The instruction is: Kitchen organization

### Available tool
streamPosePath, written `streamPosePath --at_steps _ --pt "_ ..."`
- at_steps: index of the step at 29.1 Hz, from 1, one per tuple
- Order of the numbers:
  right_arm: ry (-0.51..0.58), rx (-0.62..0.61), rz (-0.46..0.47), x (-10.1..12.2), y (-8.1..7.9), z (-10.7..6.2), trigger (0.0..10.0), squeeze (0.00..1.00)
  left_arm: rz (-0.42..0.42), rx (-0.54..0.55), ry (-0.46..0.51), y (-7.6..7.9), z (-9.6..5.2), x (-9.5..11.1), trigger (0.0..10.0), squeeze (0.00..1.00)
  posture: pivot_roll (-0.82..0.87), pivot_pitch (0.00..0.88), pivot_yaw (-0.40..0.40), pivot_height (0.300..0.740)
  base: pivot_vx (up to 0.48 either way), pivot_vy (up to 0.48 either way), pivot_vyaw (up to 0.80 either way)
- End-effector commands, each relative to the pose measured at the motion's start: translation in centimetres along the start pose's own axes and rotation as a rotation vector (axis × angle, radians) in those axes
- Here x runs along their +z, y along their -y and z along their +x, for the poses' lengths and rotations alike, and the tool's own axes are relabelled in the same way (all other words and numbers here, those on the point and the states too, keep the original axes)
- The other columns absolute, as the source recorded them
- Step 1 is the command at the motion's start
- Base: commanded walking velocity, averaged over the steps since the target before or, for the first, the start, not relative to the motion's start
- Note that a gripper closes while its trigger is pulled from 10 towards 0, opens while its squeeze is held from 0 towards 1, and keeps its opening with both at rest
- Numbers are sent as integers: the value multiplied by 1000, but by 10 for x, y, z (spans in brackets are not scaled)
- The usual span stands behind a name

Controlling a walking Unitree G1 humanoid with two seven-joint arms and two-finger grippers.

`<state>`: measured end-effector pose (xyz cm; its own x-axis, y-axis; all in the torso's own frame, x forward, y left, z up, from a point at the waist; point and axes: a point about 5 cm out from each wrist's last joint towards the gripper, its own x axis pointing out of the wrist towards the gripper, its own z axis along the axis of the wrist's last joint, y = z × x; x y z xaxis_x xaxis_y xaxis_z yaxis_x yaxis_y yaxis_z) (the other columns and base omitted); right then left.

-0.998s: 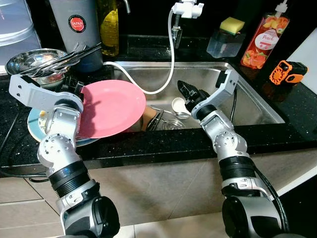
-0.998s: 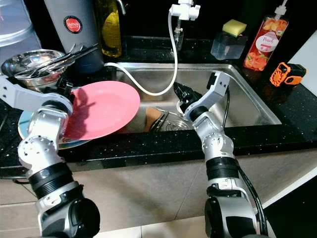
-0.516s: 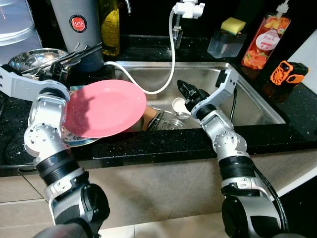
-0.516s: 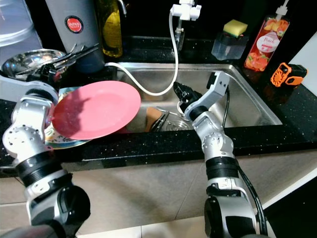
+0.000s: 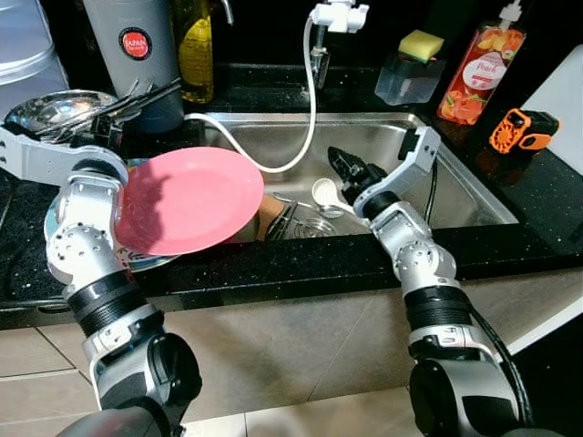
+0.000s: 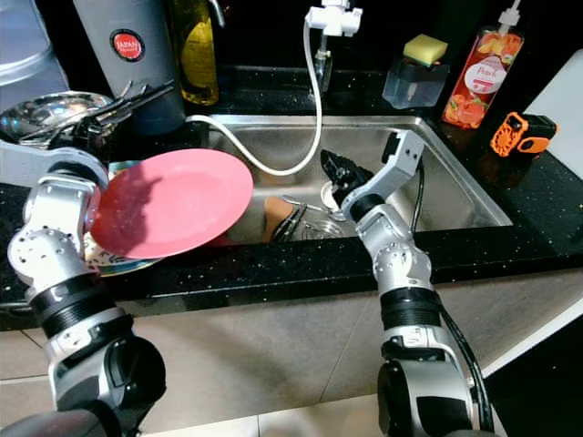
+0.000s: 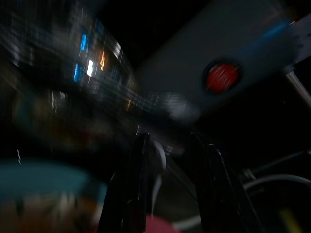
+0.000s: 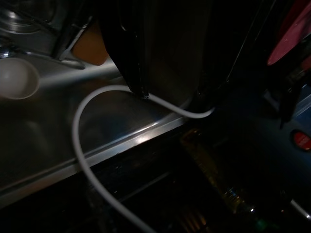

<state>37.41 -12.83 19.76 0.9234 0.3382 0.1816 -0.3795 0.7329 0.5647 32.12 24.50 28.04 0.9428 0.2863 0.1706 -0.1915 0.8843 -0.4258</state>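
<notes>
The left tool (image 5: 107,137) was open and off the pink plate (image 5: 187,200), which rested on the table's stacked plates (image 6: 118,262); right tool (image 5: 348,169) hovered released above the sink (image 5: 455,196).

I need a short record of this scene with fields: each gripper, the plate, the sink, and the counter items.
left gripper: by the metal bowl and cutlery
pink plate: tilted, above a stack of plates, partly over the sink edge
right gripper: empty, above the sink
sink: holds a small white cup and utensils
counter, right: sponge, soap bottle
</notes>
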Motion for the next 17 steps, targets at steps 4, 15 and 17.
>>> streamPosePath --at_steps 4,15,17 --pt "9 -18 -8 4 6 -3 10000 0 694 -93 4 0 -8 8 10000 0 259 0 -92 740 0 0 0" --pt "-15 -2 22 -8 -1 1 10000 0 1444 -314 3 -48 4 15 10000 0 301 0 -93 740 0 0 0" --pt "-13 -10 30 -8 1 -2 10000 0 1493 -392 17 -47 6 9 10000 0 300 0 -92 740 0 0 0"
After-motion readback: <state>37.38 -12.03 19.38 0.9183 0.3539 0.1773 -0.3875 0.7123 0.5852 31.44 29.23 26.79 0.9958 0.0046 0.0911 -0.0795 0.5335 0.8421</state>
